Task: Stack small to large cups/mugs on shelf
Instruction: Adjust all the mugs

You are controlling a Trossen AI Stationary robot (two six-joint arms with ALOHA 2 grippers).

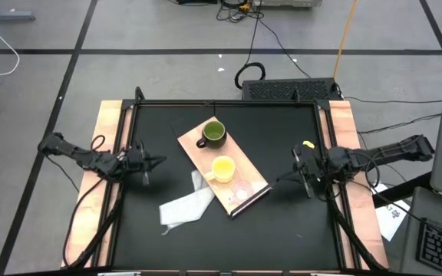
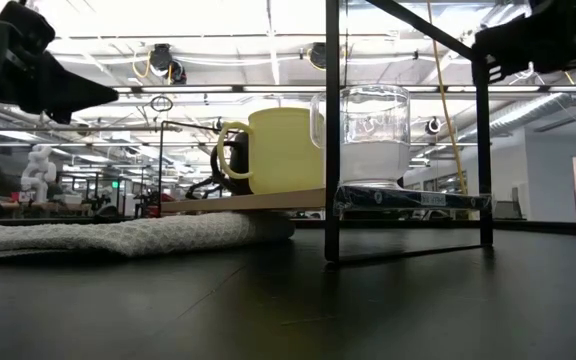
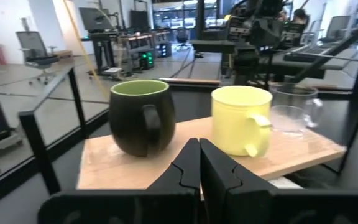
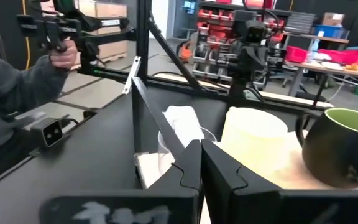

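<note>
The light-wood shelf (image 1: 222, 165) lies slantwise mid-table, its near end resting on a black metal stand, the white cloth (image 1: 186, 205) to its left. In a row on it stand the dark green mug (image 1: 214, 133), the yellow mug (image 1: 223, 169) and the clear plastic cup (image 1: 243, 188). All three show in the left wrist view: green mug (image 3: 140, 118), yellow mug (image 3: 241, 119), clear cup (image 3: 294, 107). My left gripper (image 1: 156, 161) is shut and empty, left of the shelf. My right gripper (image 1: 286, 178) is shut and empty, right of the shelf.
A black frame (image 1: 229, 103) rims the tabletop; the shelf's posts (image 2: 333, 130) stand near the cups in the low view. A person's sleeve and hand (image 4: 23, 68) show beyond the table in the right wrist view. Bare black tabletop (image 1: 229, 238) lies near the front edge.
</note>
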